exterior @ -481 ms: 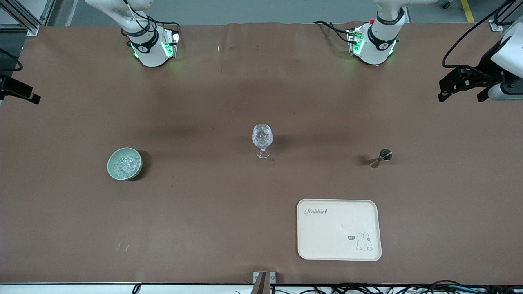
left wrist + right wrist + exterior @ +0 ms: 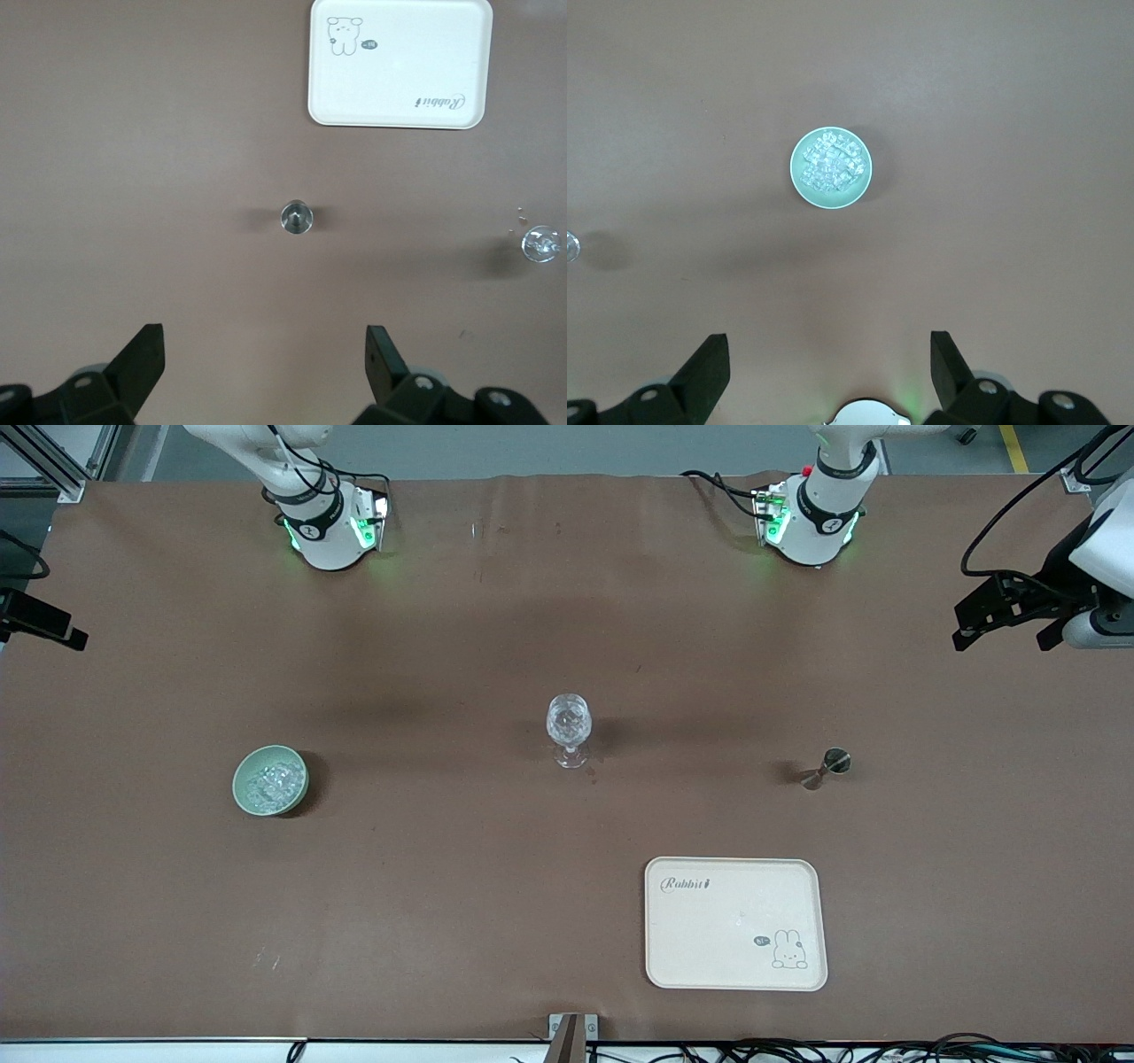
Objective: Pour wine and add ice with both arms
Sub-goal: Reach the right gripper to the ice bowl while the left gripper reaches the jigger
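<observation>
The ice (image 2: 268, 781) is a heap of clear chunks in a pale green bowl (image 2: 237, 788) toward the right arm's end of the table. A clear faceted stemmed glass (image 2: 568, 722) stands upright mid-table. My right gripper (image 2: 828, 336) is open and empty, high over the table between its base and the bowl; the ice (image 2: 829, 164) shows in its view. My left gripper (image 2: 266, 329) is open and empty, high over the table by a small metal jigger (image 2: 296, 217). It also shows at the front view's edge (image 2: 999, 638). No wine bottle is in view.
The jigger (image 2: 826, 768) stands toward the left arm's end of the table. A cream tray (image 2: 735, 923) with a rabbit print lies nearer the front camera than the jigger. The arm bases (image 2: 323, 522) (image 2: 815, 514) stand along the table's edge.
The left arm's hand has shifted slightly at the edge of the front view. Nothing on the table has moved.
</observation>
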Tool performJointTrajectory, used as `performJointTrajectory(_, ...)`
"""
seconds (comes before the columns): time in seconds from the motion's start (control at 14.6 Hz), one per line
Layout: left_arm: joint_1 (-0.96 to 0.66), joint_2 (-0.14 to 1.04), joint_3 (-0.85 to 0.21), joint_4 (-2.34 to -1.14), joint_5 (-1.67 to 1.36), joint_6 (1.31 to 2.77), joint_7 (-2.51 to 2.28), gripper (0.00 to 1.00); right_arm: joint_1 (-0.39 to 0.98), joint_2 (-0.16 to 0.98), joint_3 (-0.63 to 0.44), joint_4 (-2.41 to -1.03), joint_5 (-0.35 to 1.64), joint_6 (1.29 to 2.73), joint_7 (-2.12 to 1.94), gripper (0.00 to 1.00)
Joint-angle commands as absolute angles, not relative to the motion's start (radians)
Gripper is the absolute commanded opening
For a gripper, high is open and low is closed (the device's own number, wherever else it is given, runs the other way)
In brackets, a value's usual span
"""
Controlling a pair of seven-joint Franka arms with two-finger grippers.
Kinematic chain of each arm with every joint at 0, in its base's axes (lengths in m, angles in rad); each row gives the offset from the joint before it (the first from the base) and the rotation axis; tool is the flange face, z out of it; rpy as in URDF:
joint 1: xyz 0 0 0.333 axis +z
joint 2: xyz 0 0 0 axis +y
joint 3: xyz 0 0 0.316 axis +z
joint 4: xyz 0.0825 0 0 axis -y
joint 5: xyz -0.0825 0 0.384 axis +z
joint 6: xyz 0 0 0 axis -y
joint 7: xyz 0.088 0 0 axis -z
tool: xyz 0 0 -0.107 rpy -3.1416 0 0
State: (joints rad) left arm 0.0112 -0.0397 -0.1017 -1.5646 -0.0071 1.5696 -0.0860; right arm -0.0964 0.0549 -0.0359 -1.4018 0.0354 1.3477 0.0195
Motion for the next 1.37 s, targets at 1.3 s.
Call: performJointTrajectory(1.3,0.35,0.636,-0.094,-1.505,-0.46,1.563,-0.471,0.95,-0.014,0.211,-0.026,-2.109,0.038,2.262,0.008,0.97)
